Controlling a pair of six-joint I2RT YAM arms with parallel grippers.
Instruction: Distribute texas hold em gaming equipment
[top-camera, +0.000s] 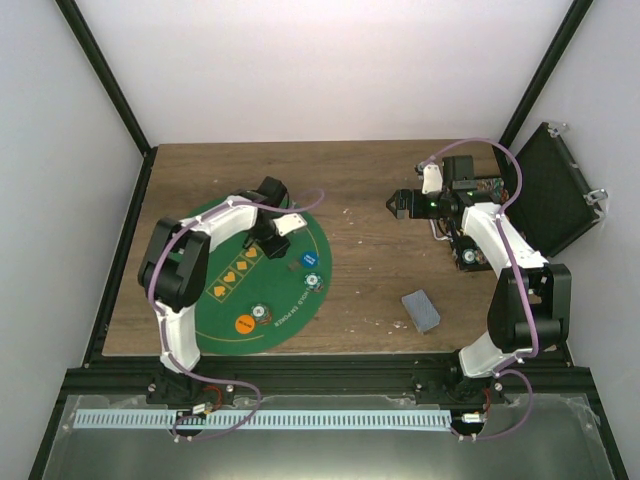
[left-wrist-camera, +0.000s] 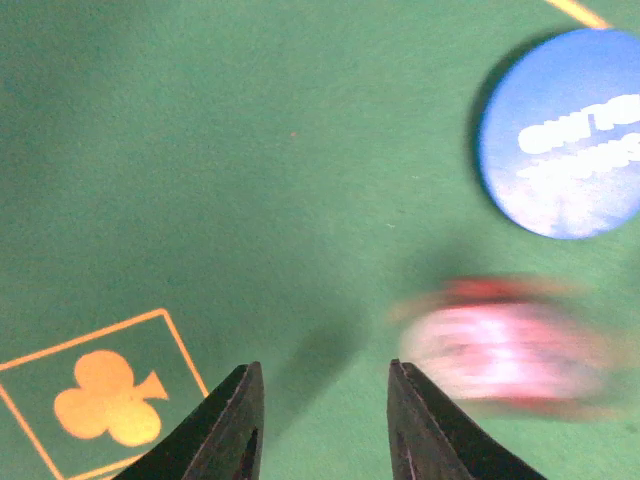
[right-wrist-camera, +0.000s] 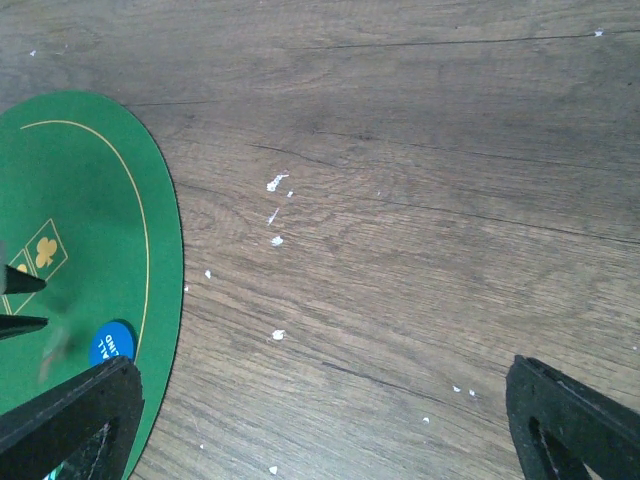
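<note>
A round red-and-white poker chip shows only as a blur on the green half-round felt mat, just to the right of my left end effector; I cannot tell whether it lies flat. Beyond it, and apart from it, lies a round blue poker chip with white lettering. My left end effector hangs low over the felt with its two black fingers a narrow way apart and nothing between them. Left of those fingers an orange club symbol is printed on the mat inside an orange outlined box.

Nearer the mat's curved edge lies a teal-and-white chip. Towards my bases a chip with a light-and-dark rim sits just beside a plain orange chip.

A stack of playing cards with grey-blue backs lies off the mat on the brown wooden surface, in front of my right arm.

My right end effector hovers over bare wood to the right of the mat, its fingers spread wide and holding nothing. A black hard case stands open at the far right of the surface.
</note>
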